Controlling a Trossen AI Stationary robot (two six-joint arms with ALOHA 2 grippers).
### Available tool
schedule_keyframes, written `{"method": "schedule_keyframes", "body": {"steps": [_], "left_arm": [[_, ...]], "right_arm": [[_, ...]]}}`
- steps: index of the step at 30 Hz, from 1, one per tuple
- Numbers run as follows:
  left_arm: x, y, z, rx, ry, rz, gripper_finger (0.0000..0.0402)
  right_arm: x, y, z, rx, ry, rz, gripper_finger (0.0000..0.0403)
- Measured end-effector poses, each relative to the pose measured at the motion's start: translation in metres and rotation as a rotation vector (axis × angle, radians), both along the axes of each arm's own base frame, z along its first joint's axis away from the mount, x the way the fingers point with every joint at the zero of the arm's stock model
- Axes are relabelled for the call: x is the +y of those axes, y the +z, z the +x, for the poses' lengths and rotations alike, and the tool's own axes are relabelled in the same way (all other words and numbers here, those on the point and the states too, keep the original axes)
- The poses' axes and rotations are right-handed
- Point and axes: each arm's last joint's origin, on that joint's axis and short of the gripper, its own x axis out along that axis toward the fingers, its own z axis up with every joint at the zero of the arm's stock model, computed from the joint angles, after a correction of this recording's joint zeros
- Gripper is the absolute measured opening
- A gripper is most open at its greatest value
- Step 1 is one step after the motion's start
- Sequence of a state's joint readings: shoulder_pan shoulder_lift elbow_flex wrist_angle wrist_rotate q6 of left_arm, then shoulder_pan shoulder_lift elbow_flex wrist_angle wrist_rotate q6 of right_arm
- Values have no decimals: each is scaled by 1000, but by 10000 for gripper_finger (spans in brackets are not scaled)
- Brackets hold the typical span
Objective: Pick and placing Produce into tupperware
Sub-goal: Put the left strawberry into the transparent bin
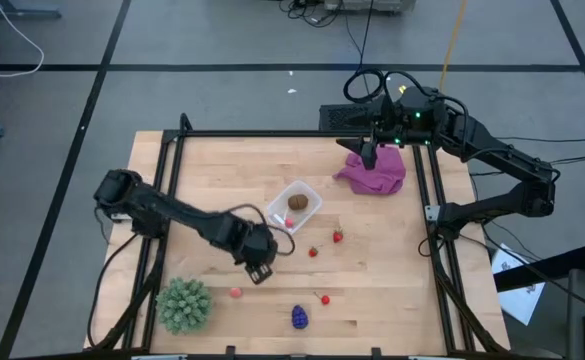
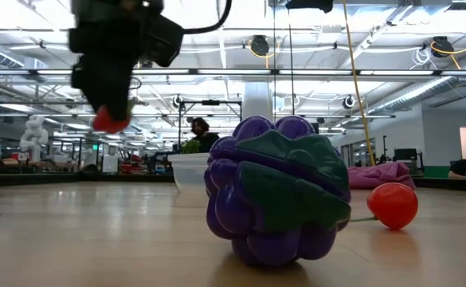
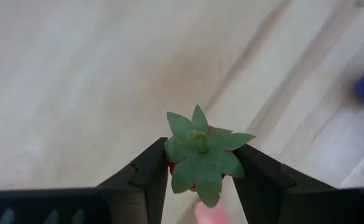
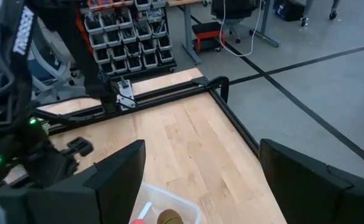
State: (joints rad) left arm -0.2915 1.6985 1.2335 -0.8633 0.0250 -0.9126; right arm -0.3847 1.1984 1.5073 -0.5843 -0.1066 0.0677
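Inside the tupperware (image 1: 304, 203) lies the brown oval (image 1: 297, 201); left jaws clamp a strawberry (image 3: 201, 153)

Both arms are matte black, built of slim tubular links with bulkier rounded joints. Black cables loop over the right arm's wrist housing, where small green lights glow. The left claw (image 3: 200, 180) has two flat, wedge-shaped black fingers (image 3: 147, 177); the right claw (image 4: 200, 180) has the same broad dark fingers (image 4: 122, 171).
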Motion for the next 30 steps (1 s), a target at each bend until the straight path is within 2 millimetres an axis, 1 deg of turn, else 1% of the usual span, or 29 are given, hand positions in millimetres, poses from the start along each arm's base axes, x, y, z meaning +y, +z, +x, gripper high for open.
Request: {"method": "schedule_keyframes", "body": {"steps": [3, 9, 12, 16, 19, 21, 23, 26, 30], "left_arm": [[24, 9, 2, -18, -5, 16, 158], [73, 38, 17, -123, -45, 90, 159], [96, 51, 21, -156, -54, 133, 159], [117, 55, 24, -166, -58, 176, 159], [129, 48, 28, -144, -50, 184, 159], [135, 38, 32, -118, -52, 182, 159], [139, 30, 39, -130, -73, 172, 159], [143, 12, 48, -107, -110, 145, 159], [152, -4, 51, -51, -101, 130, 159]], "right_arm": [[0, 1, 0, -14, 1, -9, 304], [0, 4, 1, -33, 7, -37, 304], [0, 4, 1, -29, 13, -53, 304], [0, 6, -3, -30, 20, -96, 304], [-2, 10, -7, -50, 7, -117, 304], [-4, 14, -11, -71, -5, -139, 304], [-6, 18, -15, -99, -21, -154, 304], [-9, 21, -19, -118, -39, -172, 304], [-13, 21, -21, -111, -58, -175, 304]]}}
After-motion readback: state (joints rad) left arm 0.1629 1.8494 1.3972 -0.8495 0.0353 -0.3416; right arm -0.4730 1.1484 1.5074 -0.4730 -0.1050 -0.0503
